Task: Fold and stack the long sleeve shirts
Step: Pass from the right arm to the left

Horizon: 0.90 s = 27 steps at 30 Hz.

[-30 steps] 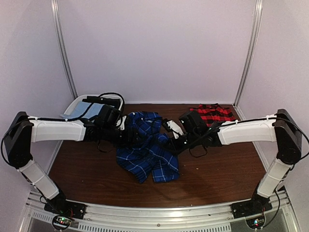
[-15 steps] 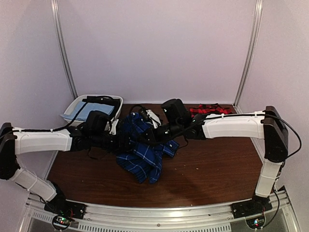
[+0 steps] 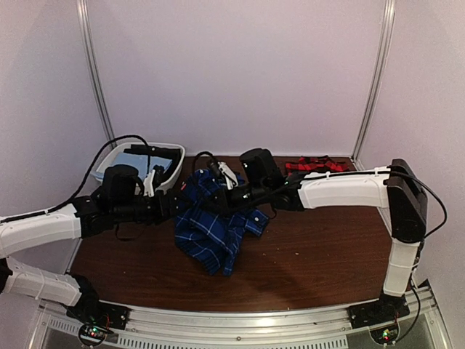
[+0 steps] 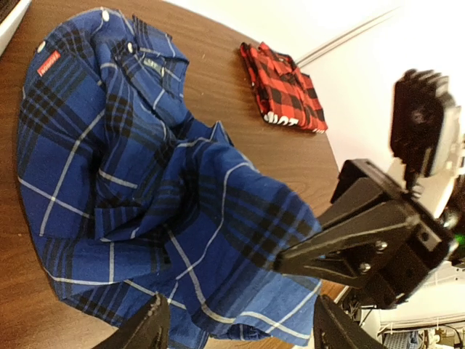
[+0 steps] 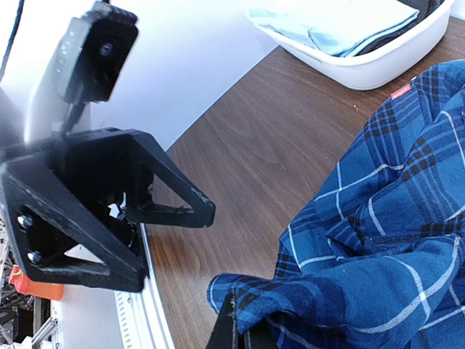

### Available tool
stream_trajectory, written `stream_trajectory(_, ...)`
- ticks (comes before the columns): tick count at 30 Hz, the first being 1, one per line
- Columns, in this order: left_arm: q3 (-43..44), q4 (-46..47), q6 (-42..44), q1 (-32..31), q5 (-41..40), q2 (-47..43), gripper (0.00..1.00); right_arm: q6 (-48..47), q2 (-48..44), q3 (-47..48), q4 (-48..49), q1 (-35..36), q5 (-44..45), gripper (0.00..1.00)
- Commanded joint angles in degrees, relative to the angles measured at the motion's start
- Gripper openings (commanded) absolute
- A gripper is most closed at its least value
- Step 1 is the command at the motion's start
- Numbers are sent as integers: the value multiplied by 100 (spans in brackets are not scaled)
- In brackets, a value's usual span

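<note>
Brown table (image 3: 320, 262) under blue plaid shirt (image 3: 211, 234), red check shirt (image 4: 282, 87) (folded), white tub (image 3: 109, 155)

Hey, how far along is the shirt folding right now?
Done: the red-and-black shirt lies folded at the far right of the table. In hand: the blue plaid shirt is bunched up mid-table, with a fold pinched in the shut right gripper. The left gripper is open, facing the cloth. Left: finish folding the blue plaid shirt and stack the two together.
</note>
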Motion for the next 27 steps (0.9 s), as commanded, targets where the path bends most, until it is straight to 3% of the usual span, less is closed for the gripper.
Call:
stream_trajectory(1,38,135,543,59,205,24,70,134,134,104,287,-19,4,0)
stream_trajectory(11,405,355,1566,53,911,869,64,267,196,195,412,-19,-298,0)
stream_trajectory(16,518,544,1628,51,1025,1215,54,300,196,171,450,-23,-311,0)
stream_trajectory(19,531,610,1598,38,1064,1322,37,296,205,185,444,-29,-287,0)
stream_trajectory(21,532,595,1536,27,969,1322,16,264,200,187,395,-30,-227,1)
stream_trajectory(23,559,385,1433,24,666,1278,0,207,140,141,305,-67,10,11)
stream_trajectory(27,738,-798,1050,40,-729,1178,0,42,-41,-30,15,-299,474,40)
